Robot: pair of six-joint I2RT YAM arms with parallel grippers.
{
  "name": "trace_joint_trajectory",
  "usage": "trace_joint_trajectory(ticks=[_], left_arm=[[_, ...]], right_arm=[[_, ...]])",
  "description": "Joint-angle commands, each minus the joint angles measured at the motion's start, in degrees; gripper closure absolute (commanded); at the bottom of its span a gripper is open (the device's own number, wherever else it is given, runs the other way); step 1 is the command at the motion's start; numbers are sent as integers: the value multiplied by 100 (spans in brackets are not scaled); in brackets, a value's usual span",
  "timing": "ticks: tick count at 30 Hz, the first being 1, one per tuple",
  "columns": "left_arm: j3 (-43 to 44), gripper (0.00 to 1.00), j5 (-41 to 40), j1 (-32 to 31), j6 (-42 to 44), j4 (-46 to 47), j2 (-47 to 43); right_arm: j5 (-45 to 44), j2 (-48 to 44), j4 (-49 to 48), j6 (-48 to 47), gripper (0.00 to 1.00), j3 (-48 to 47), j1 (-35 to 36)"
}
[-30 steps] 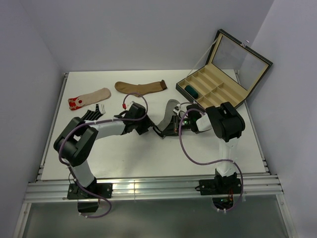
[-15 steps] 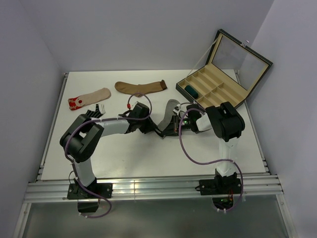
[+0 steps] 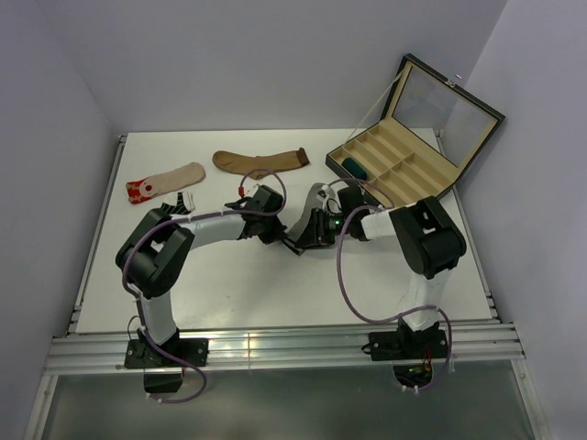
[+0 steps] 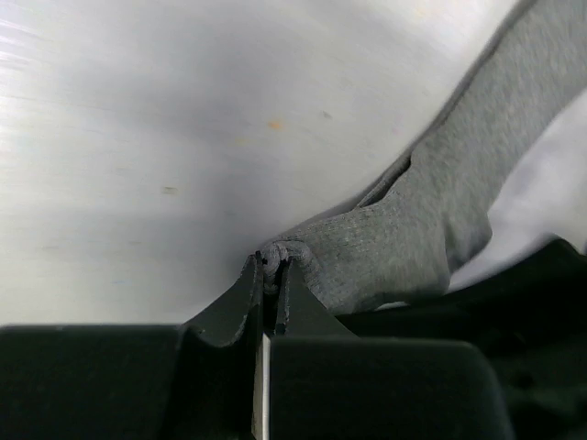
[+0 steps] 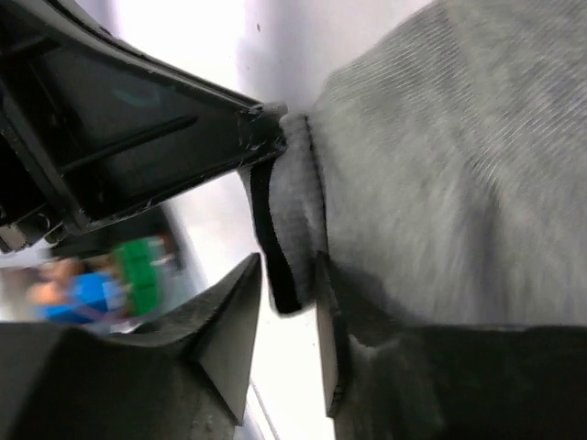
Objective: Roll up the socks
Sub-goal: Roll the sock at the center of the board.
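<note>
Clamps 1 fold of grey sock [image 4: 413, 238], left of box [image 3: 413, 160], in left gripper [image 4: 271, 266] as anchor; straddles cuff [image 5: 280, 238] with right gripper [image 5: 289, 280] jaws parted, probably to pinch it for rolling.

The grey sock [image 5: 440, 183] was a soft, matt knit with fine ribbing, its black-edged cuff the same cloth. Both the left end effector [image 4: 271, 266] and the right end effector [image 5: 286, 266] looked like matt black plastic. The white table [image 4: 183, 137] was smooth with a dull sheen.
</note>
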State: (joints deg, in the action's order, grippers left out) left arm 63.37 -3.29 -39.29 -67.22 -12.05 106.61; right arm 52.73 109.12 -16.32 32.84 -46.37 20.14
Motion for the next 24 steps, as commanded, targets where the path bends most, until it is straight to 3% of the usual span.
trace_joint_trajectory(ticks=[1, 9, 15, 24], left_arm=[[-35, 100, -1041, 167, 411, -1141, -262], [-53, 100, -928, 211, 657, -1220, -334], [-18, 100, -814, 202, 728, -1238, -281], [8, 100, -700, 202, 649, -1185, -307]], right_arm=[[-1387, -628, 875, -1033, 60, -179, 384], [-4276, -1673, 1026, -2097, 57, -162, 1808], [-4982, -2052, 473, -2474, 53, 67, 2449], [-5158, -1570, 304, -2844, 52, -126, 2881]])
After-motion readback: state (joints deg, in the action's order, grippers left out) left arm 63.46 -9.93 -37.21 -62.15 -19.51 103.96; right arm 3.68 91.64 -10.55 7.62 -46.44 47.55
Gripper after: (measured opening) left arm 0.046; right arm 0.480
